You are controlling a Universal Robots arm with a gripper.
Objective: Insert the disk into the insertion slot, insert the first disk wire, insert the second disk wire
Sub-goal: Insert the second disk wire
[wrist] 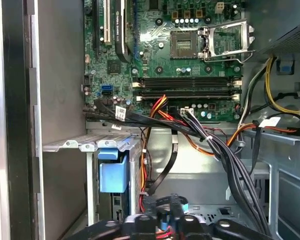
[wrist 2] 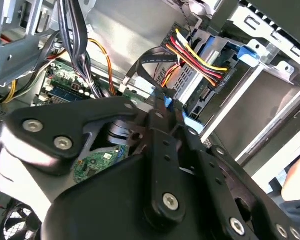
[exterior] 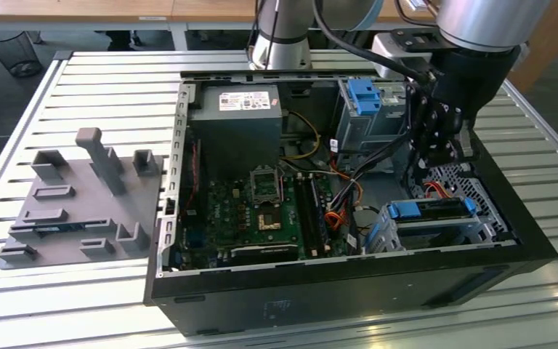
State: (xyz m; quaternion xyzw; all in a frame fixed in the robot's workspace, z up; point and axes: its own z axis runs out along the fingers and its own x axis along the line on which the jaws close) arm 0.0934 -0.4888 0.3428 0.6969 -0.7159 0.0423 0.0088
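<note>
The open computer case (exterior: pixel 357 291) lay on the slatted metal worktop (exterior: pixel 85 73), beside a grey fixture plate (exterior: pixel 75 211) on the exterior view's left. The disk (exterior: pixel 434 209), in its blue carrier, sat inside the insertion slot (exterior: pixel 400 233) in the case's near corner on the exterior view's right, just right of the motherboard (exterior: pixel 259 211). The end effector (exterior: pixel 434 169) reached down into the case just behind the slot. In the second wrist view the end effector (wrist 2: pixel 165 106) was closing on the blue plug of a flat black wire (wrist 2: pixel 145 62), close to the disk's (wrist 2: pixel 187 80) end, where a black plug with red, yellow and black leads (wrist 2: pixel 212 75) already sat against it.
</note>
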